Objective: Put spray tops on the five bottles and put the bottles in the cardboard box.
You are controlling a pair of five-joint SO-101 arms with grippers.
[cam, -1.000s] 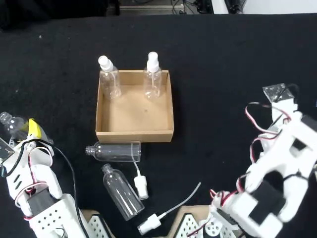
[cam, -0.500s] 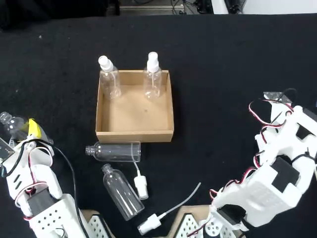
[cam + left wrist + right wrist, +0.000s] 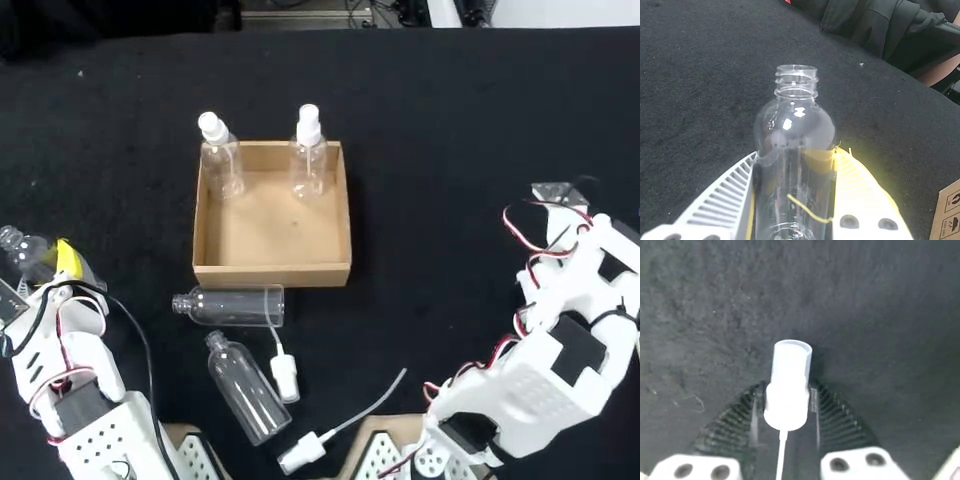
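The left gripper clamps an uncapped bottle, neck jutting ahead of it; the right gripper pinches a spray top.

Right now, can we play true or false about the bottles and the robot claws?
1. Two capped bottles stand inside the cardboard box. True.
2. The left claw is empty. False: it grips an open bottle with no top.
3. The right claw grips a spray top. True.
4. The two bare bottles outside the box, nearer the arms, stand upright. False: they lie on their sides.
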